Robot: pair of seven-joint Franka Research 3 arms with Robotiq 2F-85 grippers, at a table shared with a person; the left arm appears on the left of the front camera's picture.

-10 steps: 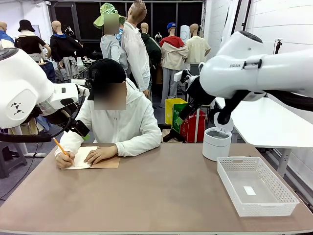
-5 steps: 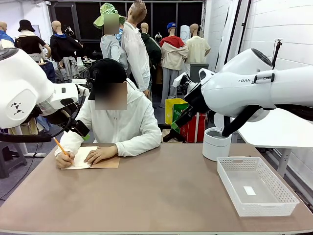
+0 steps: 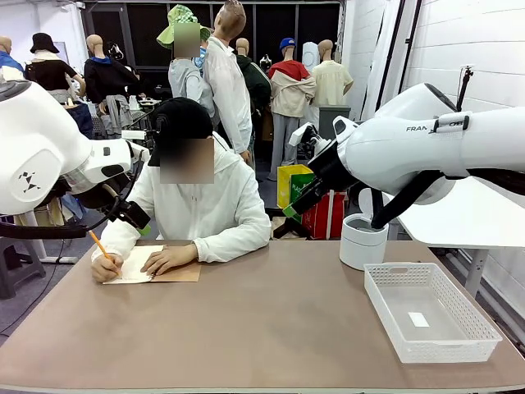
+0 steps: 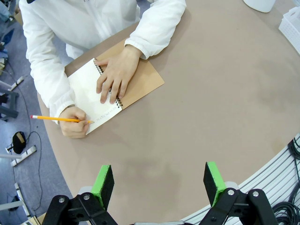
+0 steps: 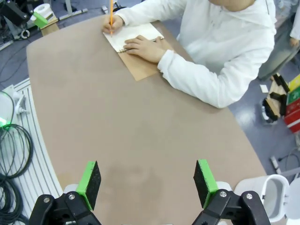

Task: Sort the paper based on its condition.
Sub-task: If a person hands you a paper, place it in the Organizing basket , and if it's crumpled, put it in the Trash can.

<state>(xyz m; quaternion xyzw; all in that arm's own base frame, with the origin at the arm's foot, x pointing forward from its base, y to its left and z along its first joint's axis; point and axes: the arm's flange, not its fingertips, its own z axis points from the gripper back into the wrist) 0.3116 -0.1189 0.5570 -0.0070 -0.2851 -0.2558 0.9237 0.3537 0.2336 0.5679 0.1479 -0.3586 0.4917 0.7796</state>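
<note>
right arm's what moved: elbow dropped and swung in versus a second ago, barely drifting over last half second. right pincer hangs over table, jaws as wide as they go, nothing in them. left pincer same spot as before, wide open, empty too. person hasn't budged: hand flat on notebook at table's 10 o'clock, pencil on white page. guessing that's paper i'll sort, not torn out. basket waits at 4 o'clock. reads as ready pose, sorting not begun.
</note>
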